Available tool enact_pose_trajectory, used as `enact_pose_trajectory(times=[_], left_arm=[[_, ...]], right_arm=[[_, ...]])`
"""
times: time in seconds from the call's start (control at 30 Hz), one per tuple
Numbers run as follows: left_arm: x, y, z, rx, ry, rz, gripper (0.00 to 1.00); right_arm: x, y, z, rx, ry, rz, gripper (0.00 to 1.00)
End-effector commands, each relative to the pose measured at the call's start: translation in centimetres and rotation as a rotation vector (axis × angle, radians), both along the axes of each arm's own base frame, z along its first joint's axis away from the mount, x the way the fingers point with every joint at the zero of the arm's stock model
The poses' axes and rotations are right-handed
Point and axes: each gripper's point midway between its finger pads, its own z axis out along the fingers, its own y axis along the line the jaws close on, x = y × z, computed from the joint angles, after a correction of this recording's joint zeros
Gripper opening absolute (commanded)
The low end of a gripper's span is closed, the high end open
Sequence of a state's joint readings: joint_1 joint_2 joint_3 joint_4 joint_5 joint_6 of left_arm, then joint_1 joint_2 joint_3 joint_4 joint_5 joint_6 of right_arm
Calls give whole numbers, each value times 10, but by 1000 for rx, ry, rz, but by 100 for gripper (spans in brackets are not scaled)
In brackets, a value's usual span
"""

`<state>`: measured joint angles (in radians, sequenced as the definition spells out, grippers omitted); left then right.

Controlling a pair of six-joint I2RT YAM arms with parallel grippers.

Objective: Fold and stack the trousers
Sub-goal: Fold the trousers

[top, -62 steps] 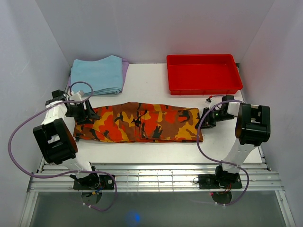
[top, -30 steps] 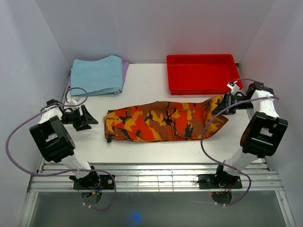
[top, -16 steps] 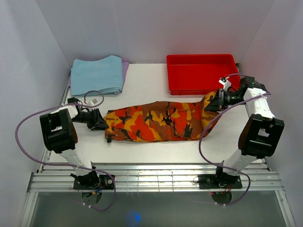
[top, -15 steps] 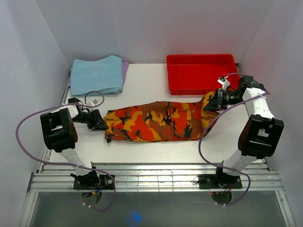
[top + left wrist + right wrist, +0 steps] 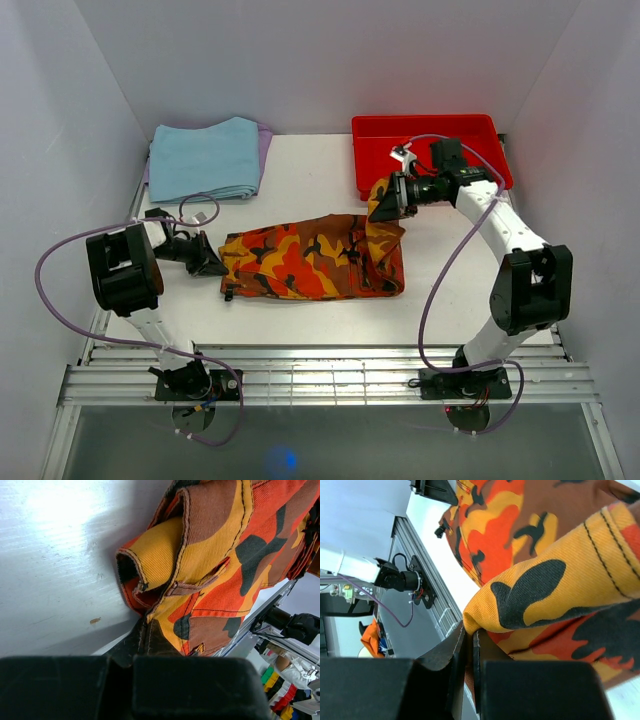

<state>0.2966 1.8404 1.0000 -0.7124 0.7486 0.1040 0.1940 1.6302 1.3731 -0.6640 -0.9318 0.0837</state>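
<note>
The camouflage trousers (image 5: 300, 262) lie lengthwise across the middle of the table, their right end raised and doubled over toward the left. My right gripper (image 5: 385, 203) hangs above that fold, shut on the lifted cloth. In the right wrist view the yellow and black hem (image 5: 545, 585) runs down between the closed fingertips of the gripper (image 5: 469, 640). My left gripper (image 5: 213, 264) rests low on the table at the trousers' left end, shut on the edge there. In the left wrist view the bunched hem (image 5: 200, 555) meets the tips of the gripper (image 5: 142, 642).
A folded light blue cloth (image 5: 205, 158) lies at the back left. A red tray (image 5: 425, 120) stands at the back right, just behind the right arm. White walls close in both sides, and a metal rail (image 5: 330, 375) runs along the near edge.
My right gripper has carried the trousers' right end up and leftward, folding it over the middle. My left gripper moved in to the left end and closed there.
</note>
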Motion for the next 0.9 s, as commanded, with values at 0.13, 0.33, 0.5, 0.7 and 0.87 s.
enact_pose_trajectory(times=[0.13,0.33,0.5,0.7,0.87], left_arm=[[-6,-2,-17,47,7,-34,0],[-7,-6,-17,30,9,-37,0],[-7,-6,-18,33,17,-32,0],[-6,-5,-21,39,26,-26,0],[-2,-6,-21,24,31,-21,0]], right_arm=[[6,80,28,75,-52,80,8],[-6,129,15,57,-21,152,8],[-7,165,7,52,-18,187,8],[-2,194,-4,46,7,191,8],[-4,213,-10,39,10,204,8]])
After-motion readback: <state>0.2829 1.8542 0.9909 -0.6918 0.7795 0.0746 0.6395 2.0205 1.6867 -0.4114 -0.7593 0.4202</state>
